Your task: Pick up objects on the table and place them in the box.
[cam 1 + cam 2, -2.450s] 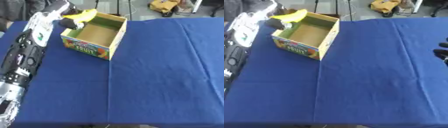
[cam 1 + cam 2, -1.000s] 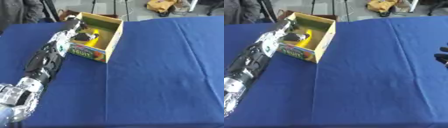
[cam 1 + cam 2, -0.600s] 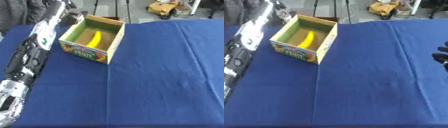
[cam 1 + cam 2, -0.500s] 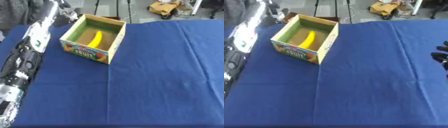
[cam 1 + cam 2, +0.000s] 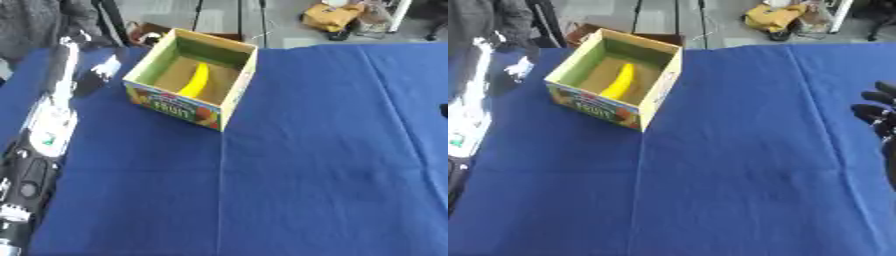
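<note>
- your left hand [image 5: 103,69] hovers just beside the box's left wall, holding nothing; it is blurred, so you cannot tell whether its fingers are spread or curled.
- your right hand [image 5: 877,113] shows only as dark fingers at the right edge of the right eye view, relaxed and apart, idle and well clear of the box.
- banana [image 5: 194,81] lies flat on the floor of the box [image 5: 234,95], running lengthwise from the near wall toward the far one, so it sits wholly below the rim.
- that open-topped cardboard box stands upright on the blue tabletop [image 5: 306,165] left of centre, within easy reach of your left arm; nothing else shows inside it.
- no other loose object shows on the cloth, so the task looks close to done; scan the edges before you rest the arm.
</note>
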`<action>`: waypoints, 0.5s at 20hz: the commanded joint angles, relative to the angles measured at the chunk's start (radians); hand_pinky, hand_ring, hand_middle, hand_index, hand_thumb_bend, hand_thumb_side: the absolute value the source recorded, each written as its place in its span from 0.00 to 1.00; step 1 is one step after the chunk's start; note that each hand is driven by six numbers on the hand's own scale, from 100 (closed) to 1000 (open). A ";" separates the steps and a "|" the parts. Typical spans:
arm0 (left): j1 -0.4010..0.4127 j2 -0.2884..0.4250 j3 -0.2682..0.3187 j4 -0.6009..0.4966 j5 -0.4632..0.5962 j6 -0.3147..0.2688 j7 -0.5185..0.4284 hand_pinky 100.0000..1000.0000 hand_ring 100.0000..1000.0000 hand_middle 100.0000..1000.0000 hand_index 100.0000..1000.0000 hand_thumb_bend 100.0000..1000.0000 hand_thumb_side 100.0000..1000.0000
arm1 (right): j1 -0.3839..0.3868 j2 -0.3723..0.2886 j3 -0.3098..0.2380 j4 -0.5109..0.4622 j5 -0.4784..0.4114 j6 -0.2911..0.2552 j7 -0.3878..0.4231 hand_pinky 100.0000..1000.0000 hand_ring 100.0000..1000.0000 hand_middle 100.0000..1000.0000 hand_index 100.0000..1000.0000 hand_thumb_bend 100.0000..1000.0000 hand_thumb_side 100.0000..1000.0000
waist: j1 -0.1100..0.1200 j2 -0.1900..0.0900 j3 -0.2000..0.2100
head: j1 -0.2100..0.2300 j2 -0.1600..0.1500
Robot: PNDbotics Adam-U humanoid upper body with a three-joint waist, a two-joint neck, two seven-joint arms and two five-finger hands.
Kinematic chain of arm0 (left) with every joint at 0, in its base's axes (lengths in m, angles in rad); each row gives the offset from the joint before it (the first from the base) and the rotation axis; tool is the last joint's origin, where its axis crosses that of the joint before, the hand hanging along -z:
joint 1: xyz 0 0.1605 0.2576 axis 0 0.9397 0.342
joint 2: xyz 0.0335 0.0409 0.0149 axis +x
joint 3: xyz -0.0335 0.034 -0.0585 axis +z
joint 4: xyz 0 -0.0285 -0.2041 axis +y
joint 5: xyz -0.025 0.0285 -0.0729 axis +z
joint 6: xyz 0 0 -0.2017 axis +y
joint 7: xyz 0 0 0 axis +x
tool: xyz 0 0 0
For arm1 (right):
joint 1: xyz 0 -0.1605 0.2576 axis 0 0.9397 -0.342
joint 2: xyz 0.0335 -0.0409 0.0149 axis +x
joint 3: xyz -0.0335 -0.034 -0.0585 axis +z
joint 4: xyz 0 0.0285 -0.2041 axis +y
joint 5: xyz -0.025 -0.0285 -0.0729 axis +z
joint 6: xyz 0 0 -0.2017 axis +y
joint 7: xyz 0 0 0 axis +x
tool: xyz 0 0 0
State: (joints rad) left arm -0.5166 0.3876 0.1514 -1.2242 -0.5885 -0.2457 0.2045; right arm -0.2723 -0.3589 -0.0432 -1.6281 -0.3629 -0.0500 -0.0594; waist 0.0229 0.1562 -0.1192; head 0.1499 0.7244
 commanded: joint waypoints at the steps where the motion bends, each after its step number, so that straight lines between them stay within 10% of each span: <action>1: 0.044 0.000 0.000 -0.097 0.055 0.039 0.000 0.66 0.59 0.54 0.61 0.50 0.82 | -0.009 -0.028 -0.005 -0.019 -0.003 0.000 0.000 0.80 0.64 0.65 0.79 0.00 0.90 | -0.003 -0.020 0.002 | 0.004 -0.005; 10: 0.288 -0.034 -0.022 -0.346 0.208 0.089 -0.010 0.66 0.58 0.54 0.61 0.50 0.82 | 0.000 -0.024 0.005 -0.015 -0.004 0.005 0.010 0.80 0.64 0.65 0.79 0.00 0.90 | -0.002 -0.039 -0.008 | 0.021 0.015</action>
